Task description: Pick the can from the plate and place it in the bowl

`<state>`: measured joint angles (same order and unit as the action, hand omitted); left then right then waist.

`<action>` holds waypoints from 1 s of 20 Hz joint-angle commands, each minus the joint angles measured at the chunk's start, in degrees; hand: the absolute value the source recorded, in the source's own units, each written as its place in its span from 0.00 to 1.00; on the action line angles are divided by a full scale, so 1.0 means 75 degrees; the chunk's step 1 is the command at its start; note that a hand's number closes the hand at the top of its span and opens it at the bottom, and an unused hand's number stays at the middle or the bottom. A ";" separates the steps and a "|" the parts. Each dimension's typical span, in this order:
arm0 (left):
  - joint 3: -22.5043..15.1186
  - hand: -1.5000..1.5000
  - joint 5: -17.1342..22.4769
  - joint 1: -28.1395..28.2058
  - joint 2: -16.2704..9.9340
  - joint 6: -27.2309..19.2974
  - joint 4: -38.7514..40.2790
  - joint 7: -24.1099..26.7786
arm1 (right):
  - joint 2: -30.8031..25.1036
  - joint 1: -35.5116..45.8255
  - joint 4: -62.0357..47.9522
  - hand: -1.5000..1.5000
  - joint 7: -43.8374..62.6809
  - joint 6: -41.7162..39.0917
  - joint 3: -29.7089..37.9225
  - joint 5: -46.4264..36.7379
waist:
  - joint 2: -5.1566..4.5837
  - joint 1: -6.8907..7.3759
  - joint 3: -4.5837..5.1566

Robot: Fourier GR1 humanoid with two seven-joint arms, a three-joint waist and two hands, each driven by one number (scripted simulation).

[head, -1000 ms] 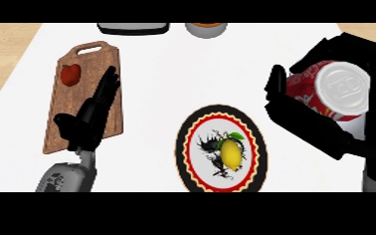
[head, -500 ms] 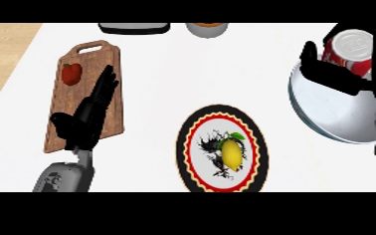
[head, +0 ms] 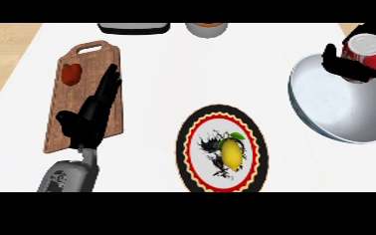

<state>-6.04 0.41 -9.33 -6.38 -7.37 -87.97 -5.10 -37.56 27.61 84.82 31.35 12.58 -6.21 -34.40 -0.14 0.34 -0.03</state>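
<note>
The can (head: 363,51) is held by the curled fingers of the right hand (head: 342,67) at the far rim of the bowl (head: 330,104); the left hand (head: 92,114) is kept straight-fingered over the cutting board (head: 66,104).

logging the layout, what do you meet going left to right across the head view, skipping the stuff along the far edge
brown wooden cutting board with a small red pepper → black left hand resting open over the board → round patterned plate with a yellow lemon → large grey bowl → red can in the black right hand

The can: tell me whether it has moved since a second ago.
Yes. The can, held in the right hand, has moved up the view, away from the plate, and now sits over the bowl's far rim.
</note>
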 commanded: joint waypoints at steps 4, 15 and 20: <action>-0.0071 0.50 -0.0151 0.0071 0.0092 -0.0018 -0.0310 -0.0212 | 0.0051 -0.0024 -0.2547 1.00 -0.2179 0.0313 0.0859 0.0222 | -0.0006 0.0050 -0.0002; 0.0007 0.50 -0.0122 0.0236 0.0058 0.0161 -0.0424 -0.0220 | 0.0563 -0.0311 -0.3970 0.00 -0.4739 -0.0986 0.1933 0.2288 | 0.0004 0.0011 -0.0006; 0.0262 0.50 0.0039 0.0196 -0.0035 0.0305 -0.0245 -0.0128 | 0.0969 -0.0279 -0.3338 0.00 -0.5156 -0.0453 0.2513 0.2790 | 0.0025 -0.0043 -0.0001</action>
<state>-4.27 0.34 -8.34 -6.66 -5.40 -88.85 -4.98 -31.99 26.48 58.68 -3.00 6.86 9.11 -16.59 -0.07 0.20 -0.04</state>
